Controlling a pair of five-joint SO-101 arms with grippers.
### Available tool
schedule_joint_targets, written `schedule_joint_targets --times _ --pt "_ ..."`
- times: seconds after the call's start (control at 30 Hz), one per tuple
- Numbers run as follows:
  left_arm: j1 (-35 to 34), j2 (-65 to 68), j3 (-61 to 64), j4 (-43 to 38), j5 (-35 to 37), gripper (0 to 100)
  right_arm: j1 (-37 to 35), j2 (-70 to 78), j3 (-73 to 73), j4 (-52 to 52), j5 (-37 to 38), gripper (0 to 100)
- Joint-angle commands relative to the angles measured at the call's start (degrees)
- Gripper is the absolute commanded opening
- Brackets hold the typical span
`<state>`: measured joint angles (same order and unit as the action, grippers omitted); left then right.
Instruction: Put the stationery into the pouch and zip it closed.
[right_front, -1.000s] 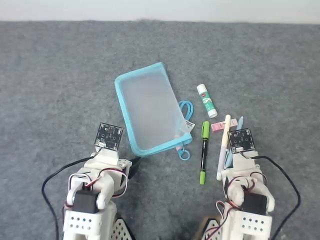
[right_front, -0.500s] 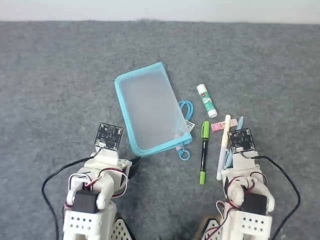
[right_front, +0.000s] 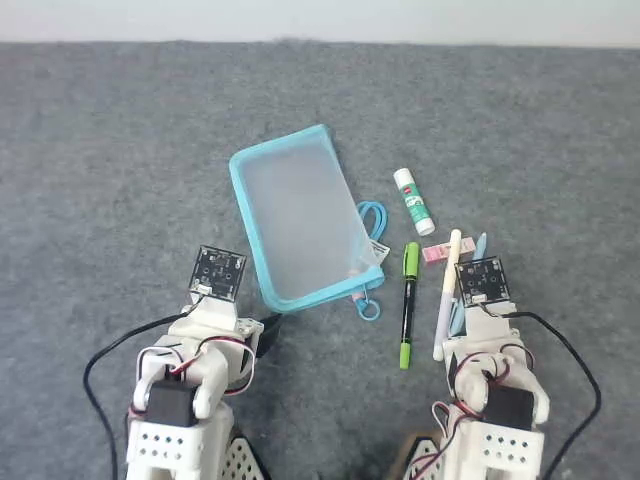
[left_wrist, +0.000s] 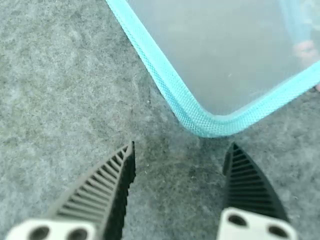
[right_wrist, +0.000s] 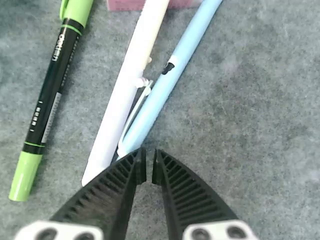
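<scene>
A translucent pouch (right_front: 300, 215) with turquoise edging lies flat mid-table, its zipper pull and blue loop (right_front: 370, 305) at its right side. To its right lie a glue stick (right_front: 413, 201), a green-and-black marker (right_front: 408, 303), a white pen (right_front: 447, 290), a light blue pen (right_front: 479, 245) and a pink eraser (right_front: 434, 254). My left gripper (left_wrist: 181, 150) stands open just short of the pouch's near corner (left_wrist: 210, 125), holding nothing. My right gripper (right_wrist: 149, 156) is shut and empty, its tips just by the near ends of the white pen (right_wrist: 130, 85) and blue pen (right_wrist: 172, 75); the marker (right_wrist: 50, 105) lies alongside.
Grey felt (right_front: 120, 150) covers the table, bare to the left of the pouch and along the far side. Both arm bases (right_front: 180, 420) stand at the near edge, with black cables looping beside them.
</scene>
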<state>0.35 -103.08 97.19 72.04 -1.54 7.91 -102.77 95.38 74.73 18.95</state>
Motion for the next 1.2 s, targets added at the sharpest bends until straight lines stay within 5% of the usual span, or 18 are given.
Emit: schedule_joint_targets --times 0.0,0.83,1.07,1.17 --pt "-0.26 -1.14 -0.66 0.18 -0.35 27 0.48 -1.19 1.05 0.4 -0.7 4.4" --pt "0.35 -1.14 -0.66 0.18 -0.26 27 -2.42 -1.19 1.05 0.4 -1.05 4.8" --pt "5.1 -1.23 -0.66 -0.09 -0.26 27 -8.75 -1.19 1.05 -1.89 -0.62 4.6" --pt "5.89 -1.32 -0.66 -1.58 -0.88 27 -5.93 -1.19 0.97 -6.46 -0.35 4.7"
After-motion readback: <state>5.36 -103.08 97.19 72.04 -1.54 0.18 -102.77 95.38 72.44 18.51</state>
